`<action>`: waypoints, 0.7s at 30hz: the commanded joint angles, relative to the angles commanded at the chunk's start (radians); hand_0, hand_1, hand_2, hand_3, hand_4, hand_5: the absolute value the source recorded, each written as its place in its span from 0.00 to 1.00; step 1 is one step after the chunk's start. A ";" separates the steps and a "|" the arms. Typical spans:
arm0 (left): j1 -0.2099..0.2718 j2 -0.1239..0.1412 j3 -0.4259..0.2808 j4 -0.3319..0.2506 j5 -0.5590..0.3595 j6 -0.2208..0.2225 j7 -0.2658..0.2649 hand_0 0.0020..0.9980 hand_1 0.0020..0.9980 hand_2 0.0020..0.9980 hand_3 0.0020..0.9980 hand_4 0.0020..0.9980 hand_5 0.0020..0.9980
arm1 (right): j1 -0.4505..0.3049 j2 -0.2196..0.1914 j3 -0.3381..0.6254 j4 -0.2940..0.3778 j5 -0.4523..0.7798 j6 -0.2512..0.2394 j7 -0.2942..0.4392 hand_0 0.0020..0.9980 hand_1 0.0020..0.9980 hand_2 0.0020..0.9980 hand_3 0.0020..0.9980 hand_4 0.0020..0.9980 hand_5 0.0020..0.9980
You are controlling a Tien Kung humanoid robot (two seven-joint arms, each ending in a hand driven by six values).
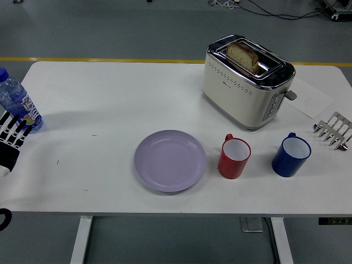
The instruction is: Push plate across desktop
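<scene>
Table [110,93], white, spans nearly the whole view, with grey floor and a yellow line beyond its far edge. Toaster [245,82], cream and chrome, stands at the far right with a slice of bread [242,55] upright in one slot. Plate [170,160], pale lilac and empty, lies flat at the near centre, apart from everything around it. Red mug [235,157] stands just beside the plate on its right, not touching; blue mug [291,155] stands further right, well apart from the plate. Water bottle [15,102] with a blue cap stands at the far left edge. Metal rack [333,131] sits at the right edge, with a sheet of paper [311,99] beyond it. Left hand [12,137] shows only in part at the left edge, just in front of the bottle, its fingers [14,131] straight and spread, holding nothing; whether it touches the bottle cannot be told. Right hand is not in view. Assessment: the task is at the approach step, with the plate not yet contacted and the hand well apart from it. The next move calls for bringing the left hand across the bare table to the plate's left rim, low and flat, then pushing steadily. A push straight to the right would likely run the plate into the red mug, so a line toward the far side appears safer.
</scene>
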 joint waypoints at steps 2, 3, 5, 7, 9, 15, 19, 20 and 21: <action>-0.001 -0.001 0.000 0.000 0.000 0.003 0.000 0.62 0.67 0.68 0.65 0.48 0.99 | 0.001 0.000 0.000 0.000 0.000 0.000 0.000 0.64 0.61 0.65 0.58 0.37 0.16; -0.001 -0.002 0.000 -0.001 0.001 0.006 0.000 0.62 0.67 0.68 0.65 0.48 0.99 | 0.001 0.000 0.001 0.000 -0.001 0.000 0.000 0.64 0.61 0.65 0.58 0.37 0.16; -0.002 -0.003 0.001 -0.001 0.003 0.011 0.002 0.62 0.67 0.68 0.65 0.48 0.99 | 0.001 0.000 0.002 0.000 -0.004 0.000 0.000 0.64 0.61 0.65 0.58 0.37 0.16; -0.002 -0.004 0.002 -0.001 0.003 0.013 0.002 0.62 0.67 0.68 0.65 0.48 0.99 | 0.002 0.000 0.003 0.000 -0.004 0.000 0.000 0.64 0.61 0.65 0.58 0.37 0.16; -0.002 -0.004 0.002 -0.002 0.003 0.017 0.001 0.62 0.67 0.68 0.65 0.48 0.99 | 0.003 0.000 0.002 0.000 -0.005 0.001 0.000 0.64 0.61 0.65 0.58 0.37 0.16; -0.001 -0.008 0.000 -0.002 0.004 0.023 -0.003 0.62 0.66 0.67 0.65 0.48 0.98 | 0.005 0.000 0.001 0.000 -0.003 0.001 0.000 0.64 0.61 0.65 0.58 0.37 0.16; -0.003 -0.013 0.000 -0.002 0.004 0.033 -0.014 0.62 0.66 0.68 0.64 0.48 0.98 | 0.005 -0.001 0.000 0.000 -0.002 0.000 0.001 0.64 0.61 0.65 0.58 0.37 0.16; -0.004 -0.014 0.000 -0.002 0.003 0.036 -0.018 0.62 0.66 0.68 0.64 0.48 0.98 | 0.005 -0.001 0.000 0.000 -0.002 0.000 0.002 0.64 0.61 0.65 0.58 0.37 0.16; -0.004 -0.015 0.000 -0.002 0.003 0.036 -0.019 0.62 0.66 0.68 0.64 0.48 0.98 | 0.005 -0.001 0.000 0.000 -0.003 0.001 0.002 0.64 0.61 0.65 0.58 0.37 0.16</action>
